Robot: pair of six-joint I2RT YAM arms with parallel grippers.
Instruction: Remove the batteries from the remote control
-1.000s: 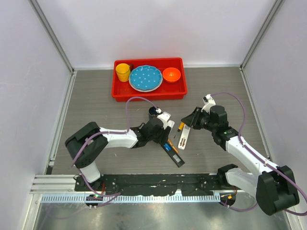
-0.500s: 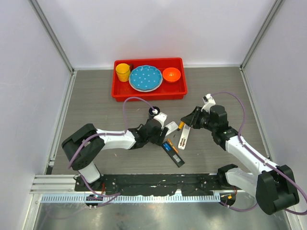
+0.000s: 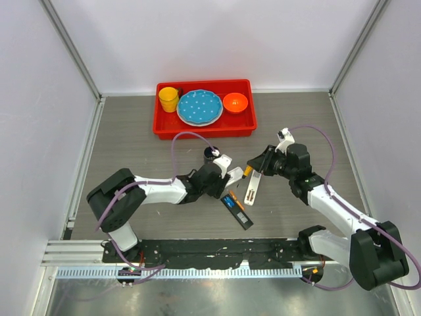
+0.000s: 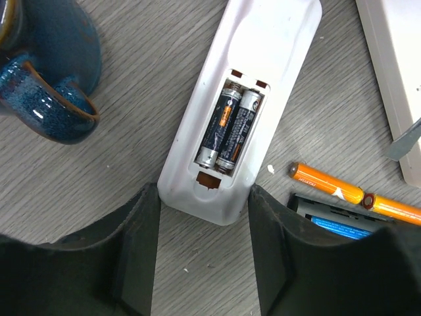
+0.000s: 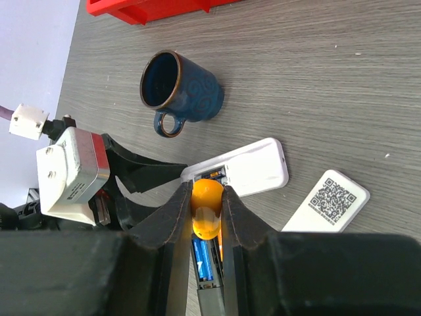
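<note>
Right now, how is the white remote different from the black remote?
The white remote holds two dark grey batteries; the black remote shows a blue battery. The white remote's end sits between the fingers of the left end effector; the black remote lies outside them. Both lie with battery bays open.

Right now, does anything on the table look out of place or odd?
Two orange batteries lie loose, end to end, beside the black remote; the white remote lies open with two dark batteries still inside. Nothing spilled or damaged.
</note>
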